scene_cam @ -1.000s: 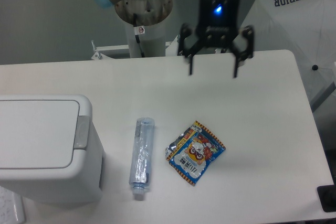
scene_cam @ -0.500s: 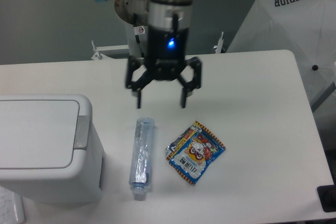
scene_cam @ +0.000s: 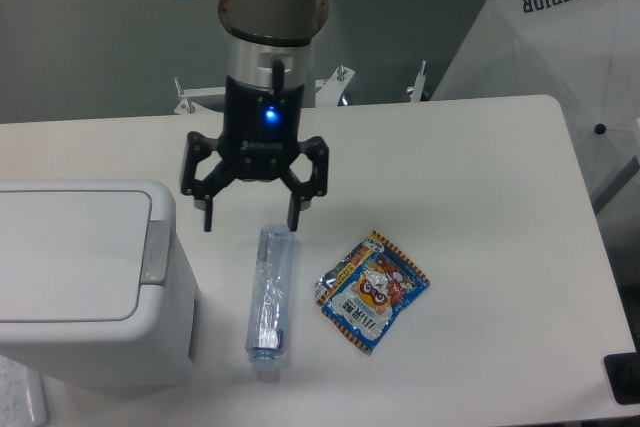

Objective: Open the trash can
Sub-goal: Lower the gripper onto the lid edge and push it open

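1. The gripper [scene_cam: 251, 218] hangs over the white table [scene_cam: 480, 167] just left of centre, fingers pointing down, spread wide apart, nothing between them. A blue light glows on its black body.
2. The trash can [scene_cam: 85, 282] sits at the 8 o'clock side of the view, boxy and white, flat lid down and closed, running off the left edge.
3. Its grey push-bar [scene_cam: 155, 251] lies along the lid's right edge, at roughly 8 o'clock from the gripper and apart from it.
4. The left fingertip hovers near the bin's upper right corner, not touching. The right fingertip hangs right over the top end of a clear plastic bottle [scene_cam: 269, 299]; contact there cannot be told.
5. That bottle lies flat, lengthwise from 12 to 6 o'clock, cap end toward the near table edge, just beside the bin's right wall.
6. A colourful snack packet [scene_cam: 373, 289] rests tilted at the bottle's 3 o'clock, near but apart.
7. At 1 o'clock, beyond the table corner, a white umbrella [scene_cam: 560, 57] printed "SUPERIOR" leans into view.
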Motion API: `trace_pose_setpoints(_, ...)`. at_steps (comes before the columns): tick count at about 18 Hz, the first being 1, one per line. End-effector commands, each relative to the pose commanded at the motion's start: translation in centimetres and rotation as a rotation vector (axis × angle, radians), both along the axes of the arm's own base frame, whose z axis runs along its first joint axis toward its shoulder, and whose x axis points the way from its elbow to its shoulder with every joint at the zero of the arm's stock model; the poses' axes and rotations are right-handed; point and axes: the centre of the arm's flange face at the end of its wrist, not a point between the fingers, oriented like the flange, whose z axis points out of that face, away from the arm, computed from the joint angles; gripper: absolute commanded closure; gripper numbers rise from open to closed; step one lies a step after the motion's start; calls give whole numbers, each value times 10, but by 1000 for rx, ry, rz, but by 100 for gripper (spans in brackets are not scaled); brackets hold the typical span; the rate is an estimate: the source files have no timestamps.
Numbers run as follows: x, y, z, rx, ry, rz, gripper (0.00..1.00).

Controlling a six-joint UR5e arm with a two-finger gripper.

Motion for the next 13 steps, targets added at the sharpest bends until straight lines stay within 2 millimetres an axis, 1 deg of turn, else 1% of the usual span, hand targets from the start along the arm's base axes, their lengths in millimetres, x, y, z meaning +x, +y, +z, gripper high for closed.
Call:
trace_pose_setpoints(3,8,19,-11,-14,-10,-30,0)
trace_pose_setpoints(5,12,25,-13,-15,-9,-41,0)
trace_pose_setpoints(13,13,28,-25,-34,-9,-42,0)
